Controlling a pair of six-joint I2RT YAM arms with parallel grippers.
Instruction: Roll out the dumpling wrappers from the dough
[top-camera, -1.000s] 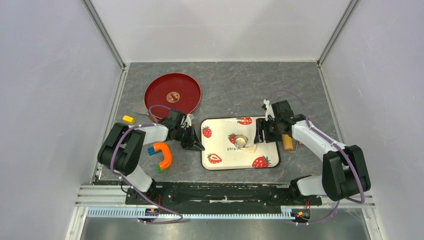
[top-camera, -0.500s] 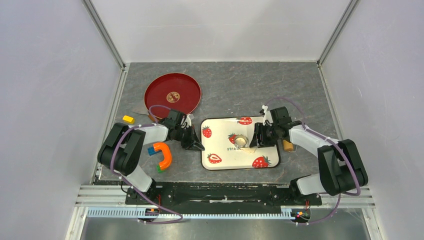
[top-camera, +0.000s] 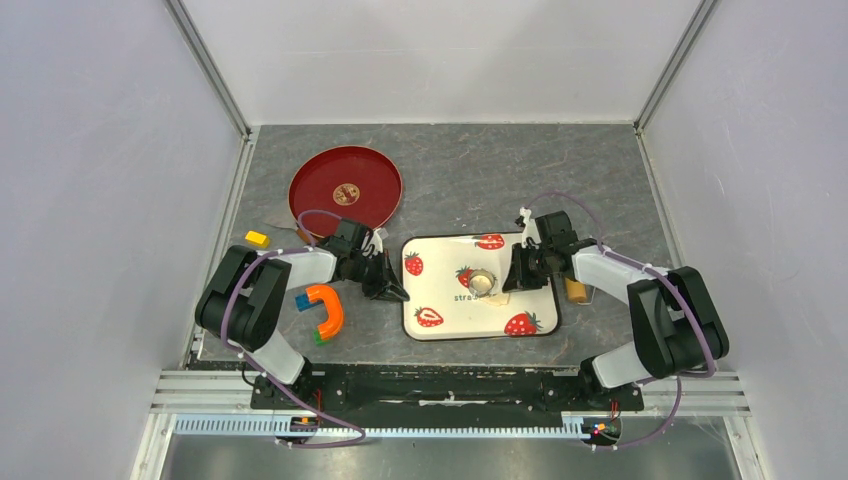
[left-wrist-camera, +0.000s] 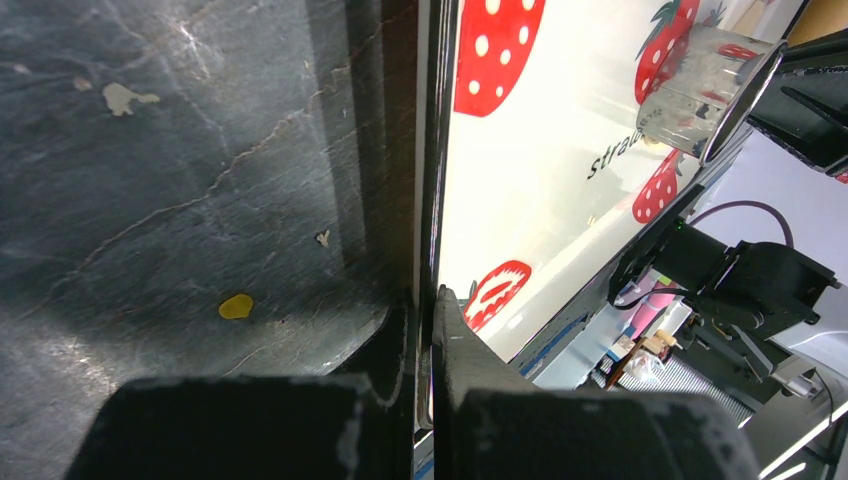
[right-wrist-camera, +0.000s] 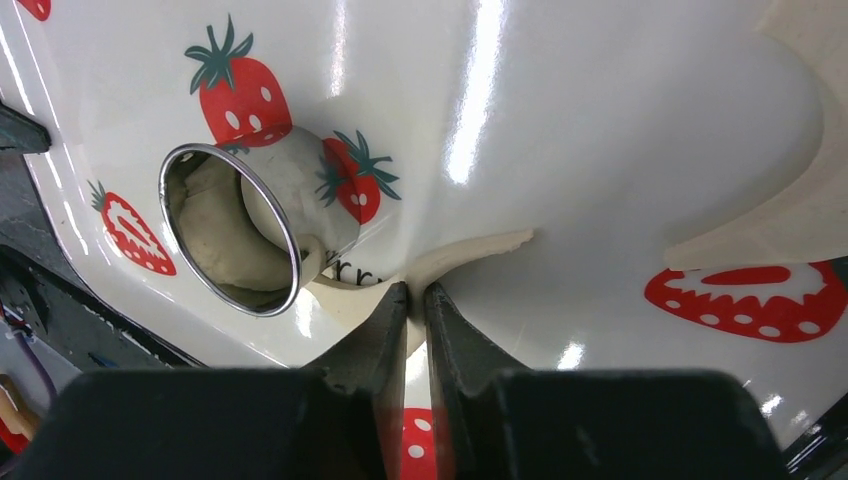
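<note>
Dough strip (right-wrist-camera: 480, 248), thin and ragged, lies pinched between the nearly closed fingers of the right gripper (right-wrist-camera: 415, 295), on the strawberry tray (right-wrist-camera: 600, 130) just beside the metal ring (right-wrist-camera: 300, 175). The ring's open top shows most of the dumpling wrapper (right-wrist-camera: 215, 225) inside it. A wider dough sheet (right-wrist-camera: 790, 200) is cut off at the right edge. The left gripper (left-wrist-camera: 425, 300) clamps the tray's rim, fingers tight.

Bench (top-camera: 520, 170) is open at upper centre and right; red plate (top-camera: 345, 188) at upper left, central strawberry tray (top-camera: 445, 250), and flanking left end effector (top-camera: 400, 295) and right end effector (top-camera: 508, 285) obstruct passage.
</note>
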